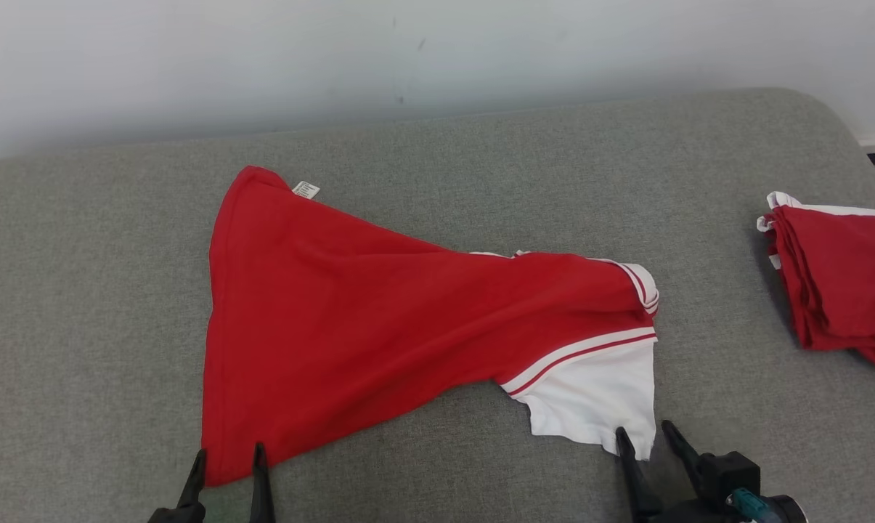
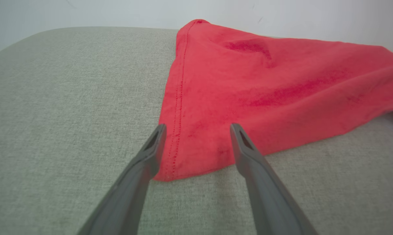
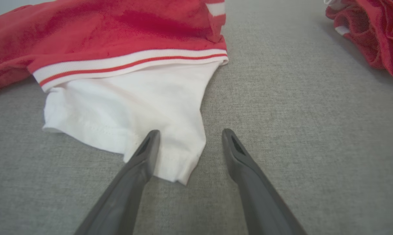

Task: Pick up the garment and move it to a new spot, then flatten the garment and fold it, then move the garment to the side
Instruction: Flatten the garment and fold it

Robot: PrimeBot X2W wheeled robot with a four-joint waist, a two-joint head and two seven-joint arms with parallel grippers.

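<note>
The garment point(image 1: 379, 319) is a red shirt with white sleeves and red-white trim, spread roughly flat on the grey padded table point(image 1: 81, 290). My left gripper point(image 1: 229, 454) stands open at the near left, its fingers straddling the garment's red hem corner point(image 2: 173, 163). At the near right my right gripper point(image 1: 646, 434) is open too, its left finger over the tip of the white sleeve point(image 3: 144, 111). Neither holds cloth. A white label point(image 1: 306, 189) shows at the far corner.
A pile of folded red and white garments point(image 1: 836, 280) lies at the table's right edge, also seen at the upper right of the right wrist view as the pile point(image 3: 372, 29). A pale wall point(image 1: 408, 58) runs behind the table.
</note>
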